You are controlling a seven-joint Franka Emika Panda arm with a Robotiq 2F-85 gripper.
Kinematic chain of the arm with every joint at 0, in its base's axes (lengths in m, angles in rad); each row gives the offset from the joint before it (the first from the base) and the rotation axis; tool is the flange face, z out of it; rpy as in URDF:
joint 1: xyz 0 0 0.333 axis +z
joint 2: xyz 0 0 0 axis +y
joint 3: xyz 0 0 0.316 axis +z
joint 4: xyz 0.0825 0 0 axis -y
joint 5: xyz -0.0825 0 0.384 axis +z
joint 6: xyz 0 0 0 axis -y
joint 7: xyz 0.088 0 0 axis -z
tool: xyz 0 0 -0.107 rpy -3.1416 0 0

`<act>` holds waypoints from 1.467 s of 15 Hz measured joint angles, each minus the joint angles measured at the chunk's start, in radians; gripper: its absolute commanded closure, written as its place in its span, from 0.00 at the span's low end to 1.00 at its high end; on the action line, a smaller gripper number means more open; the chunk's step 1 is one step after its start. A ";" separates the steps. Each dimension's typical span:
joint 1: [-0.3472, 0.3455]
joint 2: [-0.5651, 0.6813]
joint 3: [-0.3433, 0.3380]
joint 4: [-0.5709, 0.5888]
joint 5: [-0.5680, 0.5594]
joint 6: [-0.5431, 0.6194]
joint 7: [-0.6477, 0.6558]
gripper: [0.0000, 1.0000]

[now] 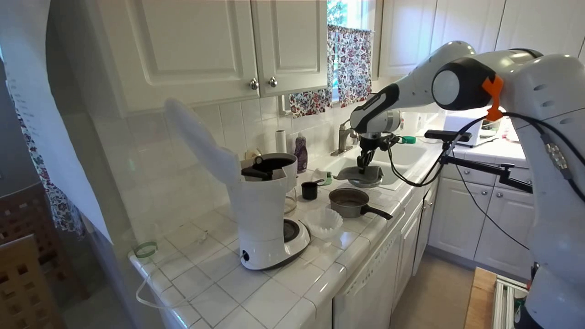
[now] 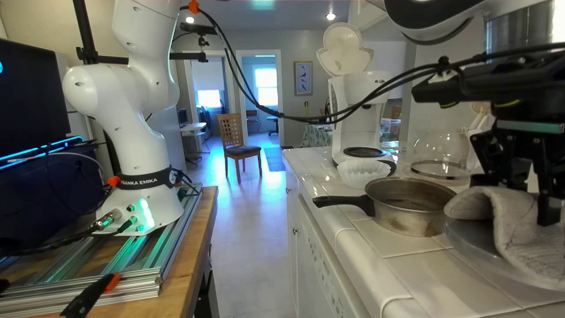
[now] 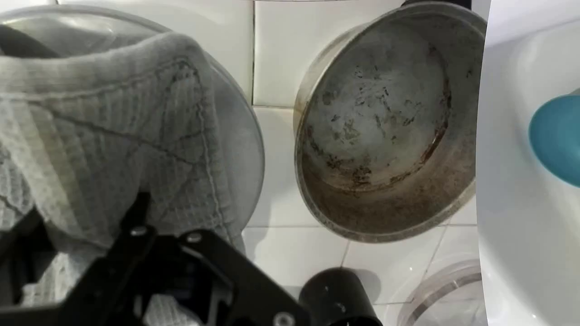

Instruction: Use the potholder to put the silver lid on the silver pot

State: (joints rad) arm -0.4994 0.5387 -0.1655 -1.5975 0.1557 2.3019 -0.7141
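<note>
The silver lid (image 1: pixel 365 184) is under a grey potholder (image 1: pixel 351 173), beside the sink; its rim shows in the wrist view (image 3: pixel 242 140). My gripper (image 1: pixel 364 167) points down over the lid's middle, shut on the potholder, with bunched cloth between the fingers in the wrist view (image 3: pixel 86 222). Whether a lid knob is pinched inside is hidden. The lid casts a shadow on the tiles; I cannot tell whether it is lifted. The silver pot (image 2: pixel 406 218) stands open, upright and empty beside the lid, with a narrow gap in the wrist view (image 3: pixel 380 210). Its dark handle (image 1: pixel 378 212) points to the counter's front edge.
A black cup (image 1: pixel 309 191) stands behind the pot. A white paper filter (image 1: pixel 325 223) and a white coffee maker (image 1: pixel 263 219) stand past the pot. A glass carafe (image 2: pixel 441 152) stands near the wall. The sink (image 1: pixel 406 155) lies beyond the lid.
</note>
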 measured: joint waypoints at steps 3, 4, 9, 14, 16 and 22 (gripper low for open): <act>0.000 -0.040 0.000 -0.016 -0.002 -0.001 -0.002 0.92; 0.002 -0.055 0.000 -0.026 -0.002 -0.001 -0.005 0.92; 0.026 -0.119 0.002 -0.079 -0.005 -0.001 -0.018 0.92; 0.070 -0.159 0.005 -0.126 -0.013 -0.001 -0.033 0.92; 0.089 -0.165 0.007 -0.138 -0.022 -0.001 -0.039 0.92; 0.144 -0.178 0.009 -0.178 -0.059 -0.002 -0.032 0.92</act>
State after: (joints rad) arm -0.3551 0.3603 -0.1566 -1.7759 0.0962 2.3000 -0.7458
